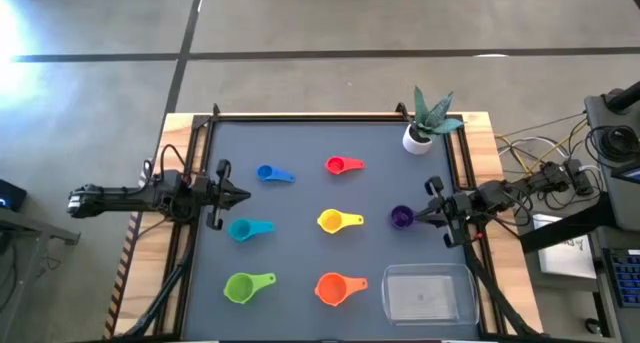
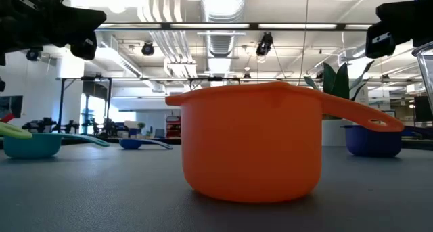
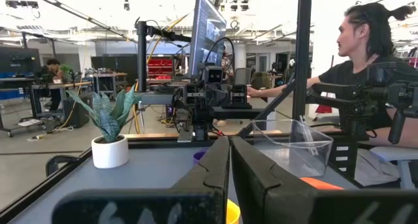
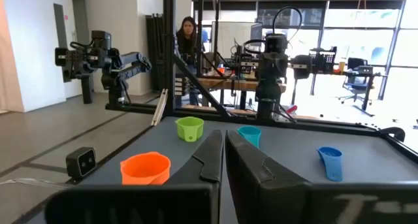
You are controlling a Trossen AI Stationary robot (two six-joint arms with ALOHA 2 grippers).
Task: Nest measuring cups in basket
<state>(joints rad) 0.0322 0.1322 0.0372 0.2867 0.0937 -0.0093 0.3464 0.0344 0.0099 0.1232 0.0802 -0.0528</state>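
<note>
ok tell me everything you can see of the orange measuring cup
The orange plastic measuring cup is a small round scoop with smooth, matte walls, a slightly flared rim and a short flat handle pierced by a hole near its end. It stands upright and empty on the dark grey table mat, in the near row, between the green plastic measuring cup and the clear rectangular plastic basket, its handle pointing towards the basket. Nothing but the mat touches it; both grippers are well away.
</note>
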